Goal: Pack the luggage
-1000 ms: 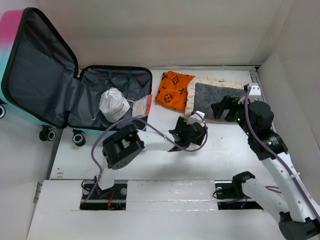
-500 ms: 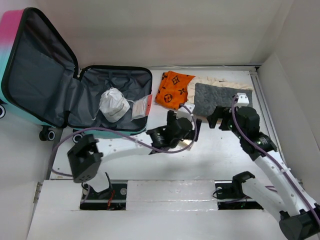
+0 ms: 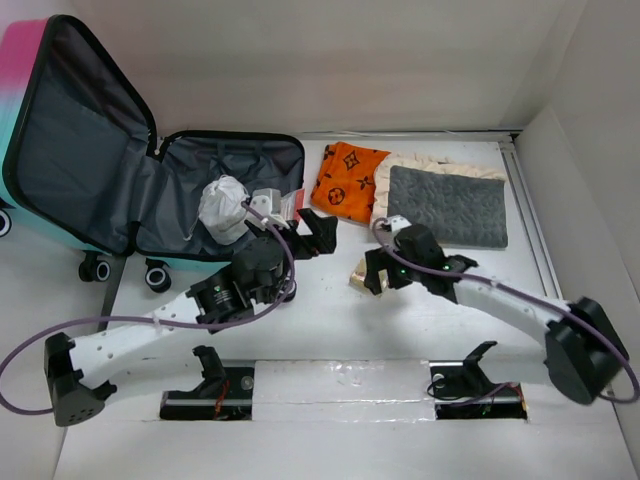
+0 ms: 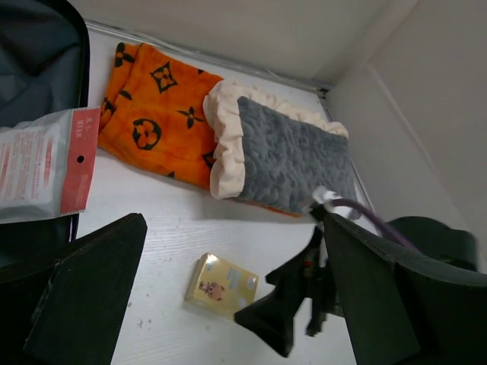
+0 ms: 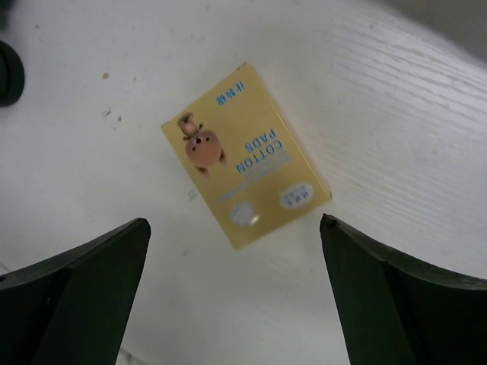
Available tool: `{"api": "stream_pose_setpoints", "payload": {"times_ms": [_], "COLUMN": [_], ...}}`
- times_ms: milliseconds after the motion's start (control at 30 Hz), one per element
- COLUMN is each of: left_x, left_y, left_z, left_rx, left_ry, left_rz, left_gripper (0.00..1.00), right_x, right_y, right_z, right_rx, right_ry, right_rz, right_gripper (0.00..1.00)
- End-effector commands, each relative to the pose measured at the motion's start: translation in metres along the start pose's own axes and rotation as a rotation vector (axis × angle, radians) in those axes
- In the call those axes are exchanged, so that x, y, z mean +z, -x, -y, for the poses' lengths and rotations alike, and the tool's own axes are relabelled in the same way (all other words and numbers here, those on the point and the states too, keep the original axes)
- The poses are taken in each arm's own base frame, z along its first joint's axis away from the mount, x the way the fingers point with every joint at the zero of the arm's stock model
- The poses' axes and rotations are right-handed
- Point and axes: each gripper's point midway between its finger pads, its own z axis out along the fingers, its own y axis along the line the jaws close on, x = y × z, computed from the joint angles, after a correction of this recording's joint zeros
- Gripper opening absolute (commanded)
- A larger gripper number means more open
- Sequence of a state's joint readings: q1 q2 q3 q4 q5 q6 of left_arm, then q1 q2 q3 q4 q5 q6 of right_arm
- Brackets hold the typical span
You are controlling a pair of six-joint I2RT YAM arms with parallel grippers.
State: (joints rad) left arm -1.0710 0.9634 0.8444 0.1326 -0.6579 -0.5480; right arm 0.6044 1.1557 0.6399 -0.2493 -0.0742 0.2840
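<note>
The luggage (image 3: 90, 150) lies open at the far left, its pink-teal lid raised and its grey-lined base (image 3: 185, 230) flat. A white drawstring bag lies in the base. A red-and-white packet (image 3: 287, 212) rests on its right rim and also shows in the left wrist view (image 4: 46, 171). A yellow cotton-pads box (image 3: 356, 279) lies flat on the table. My right gripper (image 3: 372, 272) hovers over the box (image 5: 245, 156), open and empty (image 5: 234, 224). My left gripper (image 3: 318, 230) is open and empty (image 4: 232, 220), between the luggage and the box (image 4: 222, 284).
An orange patterned cloth (image 3: 345, 180) and a grey quilted cloth with a cream frill (image 3: 445, 205) lie at the back right, also seen in the left wrist view (image 4: 156, 125) (image 4: 293, 156). A white wall (image 3: 590, 200) closes the right side.
My left gripper pulled back left from the yellow box toward the luggage. My right gripper swung down-left from the grey cloth to above the box.
</note>
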Motion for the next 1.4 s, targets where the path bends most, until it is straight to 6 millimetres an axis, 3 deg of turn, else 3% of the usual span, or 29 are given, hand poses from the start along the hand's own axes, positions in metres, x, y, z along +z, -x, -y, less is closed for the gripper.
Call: {"api": "stream_pose_setpoints", "payload": {"times_ms": [0,100,167,333,500,767,900,1000,1067,1100,1200,1267,1333,1367], "left_x": [-0.008,-0.016,-0.018,-0.023,-0.023,-0.024,-0.026,-0.027,-0.027,-0.027,-0.032,-0.04,-0.046,-0.054], "left_y": [0.021,0.027,0.02,0.019,0.017,0.016,0.018,0.02,0.022,0.022,0.036,0.055,0.071,0.09], "left_z": [0.0,-0.004,-0.013,-0.021,-0.024,-0.027,-0.029,-0.029,-0.028,-0.028,-0.023,-0.017,-0.013,-0.009], "left_rx": [-0.045,-0.066,-0.054,-0.067,-0.061,-0.052,-0.052,-0.058,-0.064,-0.064,-0.095,-0.146,-0.179,-0.208], "left_ry": [0.0,-0.008,0.008,0.021,0.033,0.033,0.041,0.037,0.033,0.033,0.012,-0.022,-0.052,-0.087], "left_rz": [0.04,0.051,0.044,0.044,0.044,0.044,0.049,0.055,0.06,0.06,0.089,0.135,0.178,0.231], "left_gripper": [1.0,1.0,1.0,1.0,1.0,1.0,1.0,1.0,1.0,1.0,1.0,1.0,1.0,1.0], "right_x": [0.019,0.045,0.055,0.056,0.053,0.084,0.083,0.083,0.086,0.089,0.092,0.082,0.061,0.052], "right_y": [0.045,0.038,0.029,0.041,0.06,0.025,0.017,0.01,0.007,0.005,0.008,0.029,0.067,0.083], "right_z": [-0.017,-0.014,-0.01,-0.003,-0.019,-0.015,-0.025,-0.02,-0.017,-0.016,-0.019,-0.03,-0.058,-0.074], "right_rx": [-0.076,-0.108,-0.117,-0.172,-0.251,-0.253,-0.259,-0.252,-0.254,-0.245,-0.217,-0.199,-0.198,-0.197], "right_ry": [-0.008,-0.039,-0.052,-0.11,-0.117,-0.118,-0.083,-0.1,-0.115,-0.118,-0.116,-0.085,-0.003,0.065], "right_rz": [0.104,0.045,0.004,0.033,0.029,-0.104,-0.106,-0.12,-0.128,-0.133,-0.122,-0.057,0.048,0.09], "right_gripper": [1.0,1.0,1.0,1.0,1.0,1.0,1.0,1.0,0.93,0.76,0.45,0.39,0.37,0.37]}}
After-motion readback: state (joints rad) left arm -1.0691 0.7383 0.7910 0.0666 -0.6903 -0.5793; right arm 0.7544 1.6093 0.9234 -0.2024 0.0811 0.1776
